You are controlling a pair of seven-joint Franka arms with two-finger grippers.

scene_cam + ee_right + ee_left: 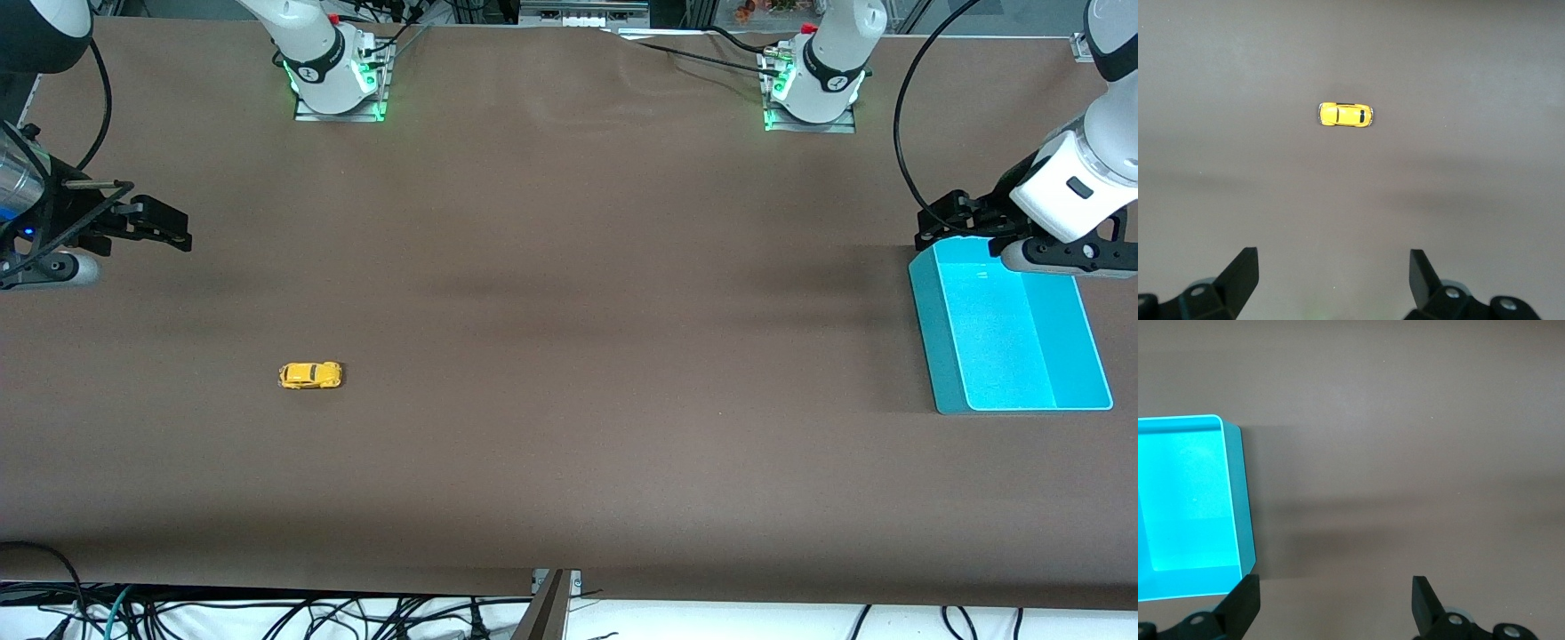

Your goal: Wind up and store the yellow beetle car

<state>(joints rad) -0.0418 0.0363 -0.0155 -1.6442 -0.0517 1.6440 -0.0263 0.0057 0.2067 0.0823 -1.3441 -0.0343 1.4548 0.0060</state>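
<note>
One yellow beetle car sits alone on the brown desk, toward the right arm's end. One blue bin sits at the left arm's end, well apart from the car. The right tool hangs over bare desk, spread wide, gripping nothing. The left tool hangs beside the bin's edge, also spread wide. No writing shows anywhere.

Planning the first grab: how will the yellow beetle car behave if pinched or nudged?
The yellow beetle car stands on its wheels on the flat table, so a nudge along its length would probably roll it away. Its glossy, rounded body looks slippery and could squirt from a pinch. It is small, likely light and rigid.
</note>
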